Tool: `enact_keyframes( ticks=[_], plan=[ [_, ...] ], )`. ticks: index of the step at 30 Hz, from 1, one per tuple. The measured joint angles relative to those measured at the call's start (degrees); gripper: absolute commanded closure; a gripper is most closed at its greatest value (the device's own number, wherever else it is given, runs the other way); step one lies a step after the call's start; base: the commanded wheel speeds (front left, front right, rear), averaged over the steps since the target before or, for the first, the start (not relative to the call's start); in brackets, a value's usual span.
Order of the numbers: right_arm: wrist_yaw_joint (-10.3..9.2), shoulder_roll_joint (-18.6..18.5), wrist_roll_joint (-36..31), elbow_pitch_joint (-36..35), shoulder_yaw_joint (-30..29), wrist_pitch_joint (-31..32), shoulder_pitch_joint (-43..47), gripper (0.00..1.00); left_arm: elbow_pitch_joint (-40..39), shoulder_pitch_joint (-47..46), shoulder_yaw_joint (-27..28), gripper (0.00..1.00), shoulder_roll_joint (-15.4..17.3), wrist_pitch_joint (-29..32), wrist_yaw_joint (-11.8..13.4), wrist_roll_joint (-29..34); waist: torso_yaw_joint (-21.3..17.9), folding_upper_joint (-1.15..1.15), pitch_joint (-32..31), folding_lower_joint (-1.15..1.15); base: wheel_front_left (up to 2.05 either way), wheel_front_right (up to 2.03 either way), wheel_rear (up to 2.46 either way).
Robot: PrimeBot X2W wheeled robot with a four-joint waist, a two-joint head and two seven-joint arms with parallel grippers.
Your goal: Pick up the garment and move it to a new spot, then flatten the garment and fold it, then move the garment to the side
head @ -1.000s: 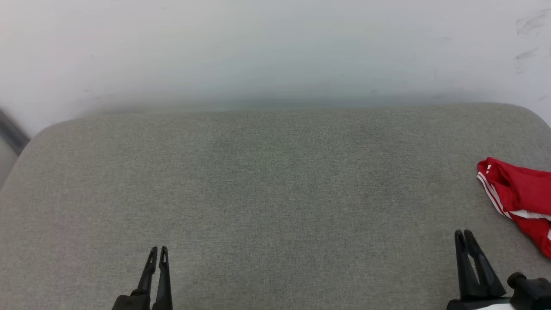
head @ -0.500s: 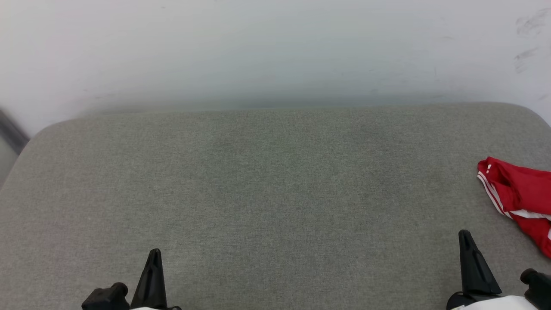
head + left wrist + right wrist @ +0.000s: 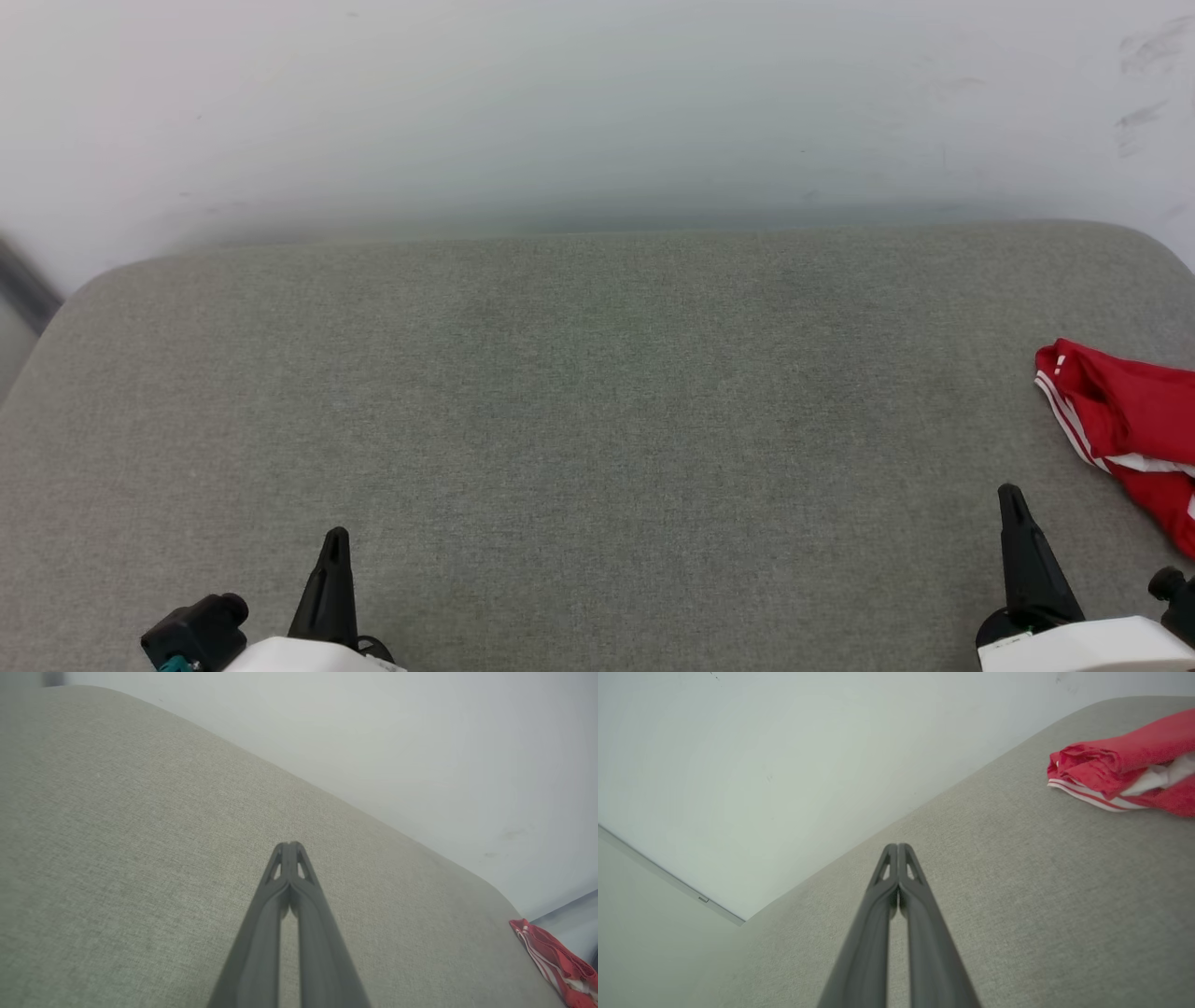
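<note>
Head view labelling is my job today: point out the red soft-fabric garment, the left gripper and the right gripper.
red soft-fabric garment [image 3: 1134,411], head view, on bunched red cloth beside white stripes.
left gripper [image 3: 290,845], left wrist view, between its closed fingertips.
right gripper [image 3: 897,846], right wrist view, between its closed fingertips.

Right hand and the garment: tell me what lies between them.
Bare grey cushion surface lies between the right hand and the crumpled garment; nothing rests on that stretch. The right wrist view shows it plainly.

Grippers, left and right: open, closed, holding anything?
Left gripper: closed, holding nothing.
Right gripper: closed, holding nothing.
</note>
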Motion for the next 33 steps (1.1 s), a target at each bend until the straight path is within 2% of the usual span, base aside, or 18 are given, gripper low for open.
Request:
enact_keyframes(
  ticks=[33],
  plan=[
    [0.00, -0.5, 24.6, 3.4, -0.4, 5.7, -4.5, 1.00, 4.2, -5.2, 2.6, 1.00, 0.0, 5.6, -4.4, -26.5, -0.3, 0.00, 0.2, 0.00, 0.00, 0.00, 0.00]
  ],
)
